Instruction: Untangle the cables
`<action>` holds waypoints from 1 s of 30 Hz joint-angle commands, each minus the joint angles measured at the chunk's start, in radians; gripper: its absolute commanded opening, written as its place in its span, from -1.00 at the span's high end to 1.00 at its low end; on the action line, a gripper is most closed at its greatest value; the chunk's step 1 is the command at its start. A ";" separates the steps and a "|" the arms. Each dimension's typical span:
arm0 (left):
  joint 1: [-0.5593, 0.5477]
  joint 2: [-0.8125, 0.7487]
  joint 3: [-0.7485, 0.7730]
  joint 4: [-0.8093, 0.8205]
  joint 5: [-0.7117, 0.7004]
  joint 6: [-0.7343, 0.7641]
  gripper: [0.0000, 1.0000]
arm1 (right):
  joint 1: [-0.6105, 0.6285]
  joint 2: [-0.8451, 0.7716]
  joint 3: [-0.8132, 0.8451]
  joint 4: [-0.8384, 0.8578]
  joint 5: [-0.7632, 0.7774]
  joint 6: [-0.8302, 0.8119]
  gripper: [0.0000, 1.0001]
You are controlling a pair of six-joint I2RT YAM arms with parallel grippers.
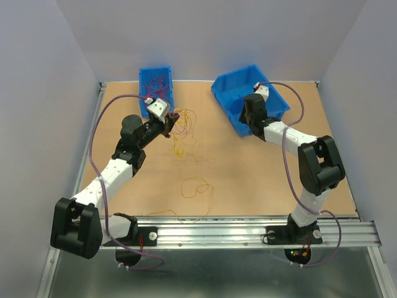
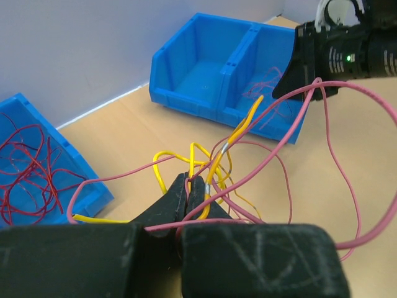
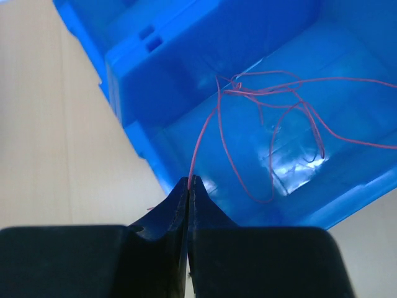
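1. Cables (image 1: 184,124) of hair-thin curly wire, dark red and yellow, hang in a knot from the left claw (image 1: 171,126) over the tan wooden surface (image 1: 260,180), just beside the left blue plastic bin (image 1: 142,87)
2. The top view does not show how that claw stands; the left wrist view does, with its tips pressed together on yellow and pink-red cables whose loops rise from them
3. More red strands (image 1: 156,82) lie heaped in the left bin, and a yellow loop (image 1: 195,187) lies alone on the surface, well apart, nearer the arm bases
4. In the top view the right claw (image 3: 188,181) is hidden behind its own wrist, down in the two-compartment blue plastic bin (image 1: 232,92) on the right
5. Only the right wrist view shows it: the jaws are closed to a narrow seam, with a single red strand (image 3: 201,133) pinched at the very tips and running up to a small red tangle (image 3: 273,105) on the bin floor
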 commanded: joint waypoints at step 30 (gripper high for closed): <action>-0.008 0.021 0.017 0.049 0.018 0.023 1.00 | -0.131 -0.272 -0.046 0.121 -0.332 -0.144 -0.24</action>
